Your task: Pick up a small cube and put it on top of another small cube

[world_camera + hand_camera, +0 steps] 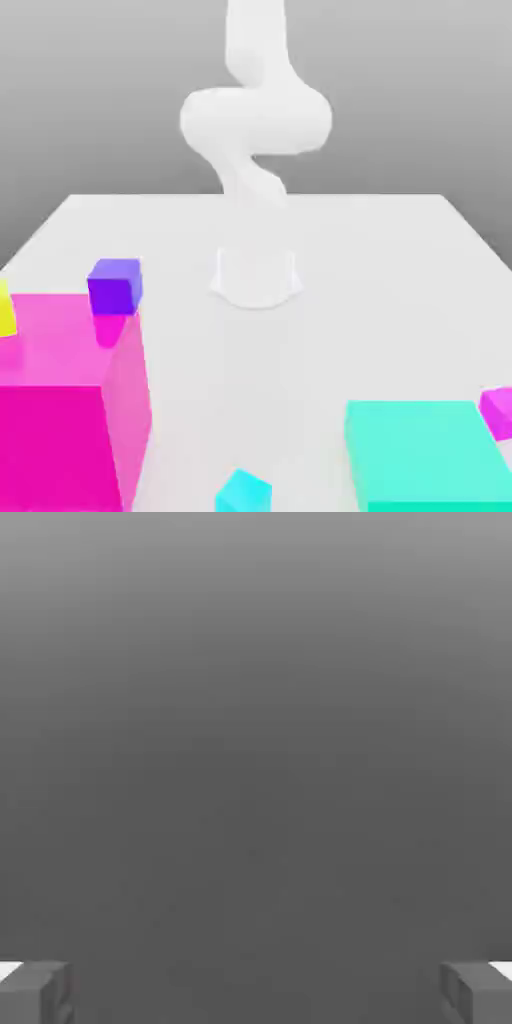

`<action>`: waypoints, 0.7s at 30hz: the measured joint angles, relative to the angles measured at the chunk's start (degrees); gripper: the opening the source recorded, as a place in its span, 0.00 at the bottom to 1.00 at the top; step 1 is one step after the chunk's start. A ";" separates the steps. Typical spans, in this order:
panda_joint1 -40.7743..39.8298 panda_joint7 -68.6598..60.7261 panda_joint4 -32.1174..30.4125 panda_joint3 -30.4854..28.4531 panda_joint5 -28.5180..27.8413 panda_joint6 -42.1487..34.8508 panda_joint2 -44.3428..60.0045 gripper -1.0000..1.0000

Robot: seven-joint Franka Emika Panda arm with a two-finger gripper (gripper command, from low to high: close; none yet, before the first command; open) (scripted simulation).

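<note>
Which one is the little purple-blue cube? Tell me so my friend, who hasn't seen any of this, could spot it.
In the exterior view, find the big pink block at the left. The small purple-blue cube is at that block's right-hand side, near its far edge. The small cube to its left is yellow, and no other cube shares its purple-blue color.

The arm (256, 120) is plain white, smooth and rounded, with a bulging cylindrical joint (256, 120) and a narrower, curving link (250, 180) below it. The base (256, 280) is white too, its foot rounded. The fingers (35, 992) are dark grey and blocky, with small white patches beside them.
</note>
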 joint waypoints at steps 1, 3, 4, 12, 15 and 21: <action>1.45 -2.24 -0.24 0.10 0.07 0.84 2.26 0.50; 4.04 -6.57 -0.69 0.43 0.30 2.43 6.55 0.50; 5.29 -8.69 -0.91 0.61 0.41 3.21 8.64 0.50; 14.27 -25.33 -2.65 3.19 1.09 9.38 25.26 0.50; 16.99 -31.27 -3.31 4.82 0.94 11.70 31.48 0.50; 23.48 -41.76 -4.62 8.19 -1.32 16.32 44.01 0.50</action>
